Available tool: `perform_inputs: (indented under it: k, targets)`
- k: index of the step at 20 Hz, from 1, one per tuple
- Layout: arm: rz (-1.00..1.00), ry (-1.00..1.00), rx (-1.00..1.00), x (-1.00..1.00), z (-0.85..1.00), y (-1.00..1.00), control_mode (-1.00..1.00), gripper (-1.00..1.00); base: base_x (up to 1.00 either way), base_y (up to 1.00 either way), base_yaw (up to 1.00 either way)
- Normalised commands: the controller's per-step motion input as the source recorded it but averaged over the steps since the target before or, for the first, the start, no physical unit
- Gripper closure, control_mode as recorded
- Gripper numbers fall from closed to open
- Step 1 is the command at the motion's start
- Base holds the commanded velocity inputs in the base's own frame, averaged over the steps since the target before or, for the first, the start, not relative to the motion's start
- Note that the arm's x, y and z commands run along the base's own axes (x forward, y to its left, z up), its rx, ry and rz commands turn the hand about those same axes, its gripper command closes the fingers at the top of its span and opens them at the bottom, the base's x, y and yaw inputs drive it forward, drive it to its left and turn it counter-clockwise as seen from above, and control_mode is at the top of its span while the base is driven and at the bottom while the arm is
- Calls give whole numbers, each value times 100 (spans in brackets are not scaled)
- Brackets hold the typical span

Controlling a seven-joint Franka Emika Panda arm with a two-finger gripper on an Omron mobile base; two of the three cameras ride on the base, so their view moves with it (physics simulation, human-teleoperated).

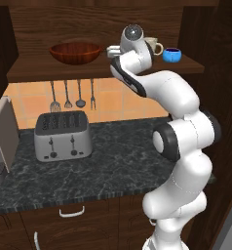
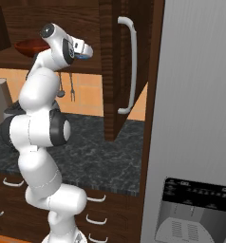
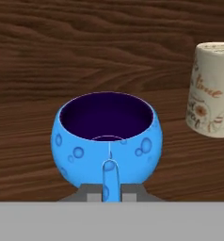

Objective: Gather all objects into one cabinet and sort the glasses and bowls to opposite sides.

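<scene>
Sitting upright on the cabinet shelf (image 1: 49,73), one blue vessel (image 3: 107,143), mouth up, handle facing the hand camera. Standing just to its right, the cream mug (image 3: 213,89). Hovering right at the vessel, the gripper (image 2: 86,50); can't tell the jaw gap. Resting further left, the reddish-brown bowl (image 1: 75,52). Below: toaster (image 1: 63,135), dark counter (image 1: 123,161).

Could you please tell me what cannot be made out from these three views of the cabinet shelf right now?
- Gripper: in the left base view the arm's wrist hides it; open or shut is unclear.
- Blue vessel in the hand view: its base is cut off by the grey band.
- Cream mug: cut off by the hand view's right edge; its handle is unseen there.
- Reddish-brown bowl: partly hidden behind the arm in the right base view.
</scene>
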Motion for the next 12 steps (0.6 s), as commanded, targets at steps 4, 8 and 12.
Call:
perform_inputs:
  k: [4, 8, 12]
  targets:
    - [-6, 0, 2, -9, 0, -62, -100, 100, 0, 0, 0]
    - [-7, 0, 3, -4, 0, -51, -100, 100, 0, 0, 0]
    - [-6, 0, 3, -3, 0, -31, -100, 100, 0, 0, 0]
